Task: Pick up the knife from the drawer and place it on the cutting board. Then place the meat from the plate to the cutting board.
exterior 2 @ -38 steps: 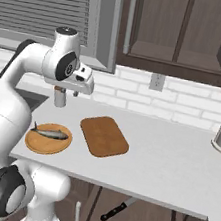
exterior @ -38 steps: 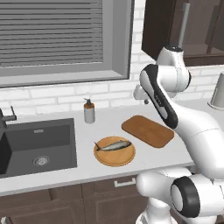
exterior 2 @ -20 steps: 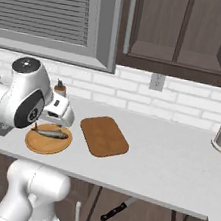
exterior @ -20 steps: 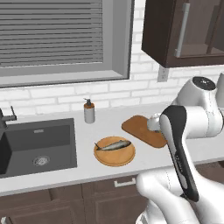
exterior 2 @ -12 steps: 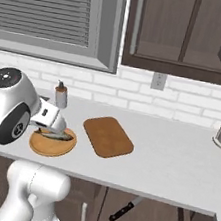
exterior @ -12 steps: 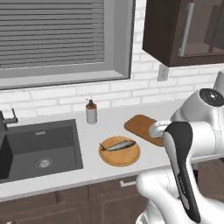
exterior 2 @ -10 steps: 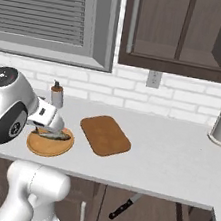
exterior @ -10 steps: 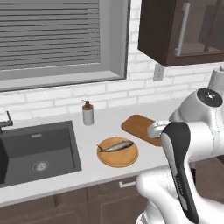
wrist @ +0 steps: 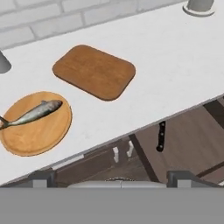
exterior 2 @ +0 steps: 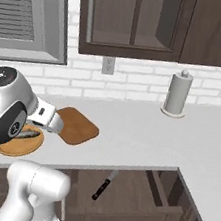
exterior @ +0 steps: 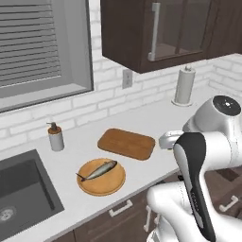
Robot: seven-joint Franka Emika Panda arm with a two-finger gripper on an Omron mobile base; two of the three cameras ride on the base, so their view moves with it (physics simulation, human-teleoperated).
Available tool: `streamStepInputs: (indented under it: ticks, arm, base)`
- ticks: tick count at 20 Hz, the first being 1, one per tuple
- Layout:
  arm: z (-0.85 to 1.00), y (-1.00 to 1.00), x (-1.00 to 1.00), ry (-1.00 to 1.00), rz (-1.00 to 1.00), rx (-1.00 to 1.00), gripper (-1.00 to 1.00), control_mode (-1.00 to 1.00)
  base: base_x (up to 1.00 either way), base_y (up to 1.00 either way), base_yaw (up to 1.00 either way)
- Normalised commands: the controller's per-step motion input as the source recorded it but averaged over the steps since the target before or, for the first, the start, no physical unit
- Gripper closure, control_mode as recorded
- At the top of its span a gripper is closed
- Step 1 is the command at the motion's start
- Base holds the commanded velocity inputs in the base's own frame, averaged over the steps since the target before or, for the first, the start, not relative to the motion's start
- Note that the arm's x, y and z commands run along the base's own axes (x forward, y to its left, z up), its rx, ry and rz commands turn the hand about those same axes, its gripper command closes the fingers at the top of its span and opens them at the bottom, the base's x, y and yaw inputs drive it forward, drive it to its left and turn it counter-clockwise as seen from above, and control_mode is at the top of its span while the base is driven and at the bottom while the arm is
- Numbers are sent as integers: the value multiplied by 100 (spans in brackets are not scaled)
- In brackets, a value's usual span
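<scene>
The knife [exterior 2: 102, 186] lies in the open dark brown drawer [exterior 2: 160, 211] below the counter edge, dark handle toward me. In the hand view the knife [wrist: 161, 136] sits low and right on the drawer floor [wrist: 188, 140]. My gripper [wrist: 112, 178] is open, its fingertips [wrist: 42, 177] spread wide, with nothing between them, well above the counter. The brown cutting board [exterior: 126, 143] [wrist: 94, 71] lies bare on the white counter. Left of it the round tan plate [exterior: 113, 182] [wrist: 30, 140] carries the meat, a small silvery fish [exterior: 98, 170] [wrist: 34, 113]. My arm partly covers the plate [exterior 2: 10, 148].
A paper towel roll [exterior: 184, 85] [exterior 2: 177, 93] stands at the back right of the counter. A soap dispenser [exterior: 56, 137] stands near the wall, beside the dark sink [exterior: 19, 194]. Dark glass-fronted cabinets [exterior 2: 132, 20] hang above the counter.
The whole picture has shifted: the base has turned right, so the sink has slid left and the open drawer and paper towel roll have come into view. The gripper stays open.
</scene>
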Motion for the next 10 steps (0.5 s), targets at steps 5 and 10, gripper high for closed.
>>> streamStepInputs:
  ticks: [5,10]
  arm:
    - [0,0,0,0,0,0,-100,100]
    - [0,0,0,0,0,0,-100,100]
  base:
    - [36,23,-56]
    - [64,43,-31]
